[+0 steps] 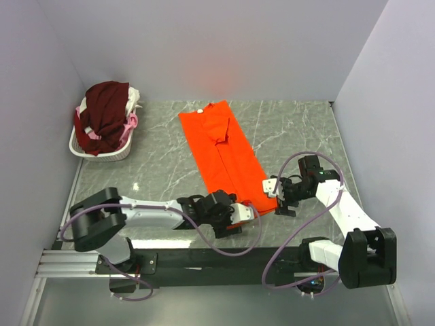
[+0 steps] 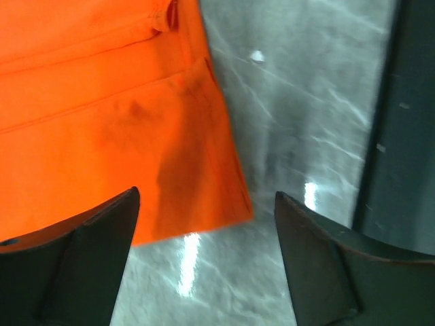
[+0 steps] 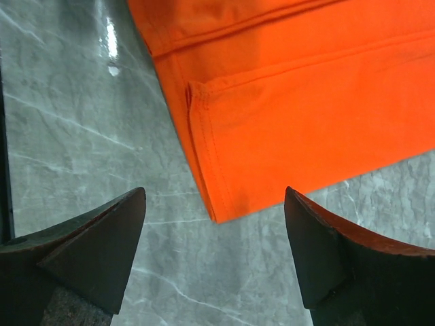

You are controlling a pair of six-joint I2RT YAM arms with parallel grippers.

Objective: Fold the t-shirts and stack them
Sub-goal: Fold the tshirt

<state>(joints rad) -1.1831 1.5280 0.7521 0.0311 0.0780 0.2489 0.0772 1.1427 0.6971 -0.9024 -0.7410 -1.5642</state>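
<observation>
Orange t-shirt (image 1: pixel 224 156) on marble table (image 1: pixel 299 129)

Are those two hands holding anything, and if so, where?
Nothing is held. Both the left hand and right hand are open above the near corners of the orange t-shirt.

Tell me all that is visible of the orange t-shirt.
The orange t-shirt is plain cloth, folded lengthwise into a long narrow strip, sleeves folded in. It lies flat and diagonal on the marbled table, collar far, hem near. The left end effector and right end effector, both open, hang over its near corners, not gripping it.
</observation>
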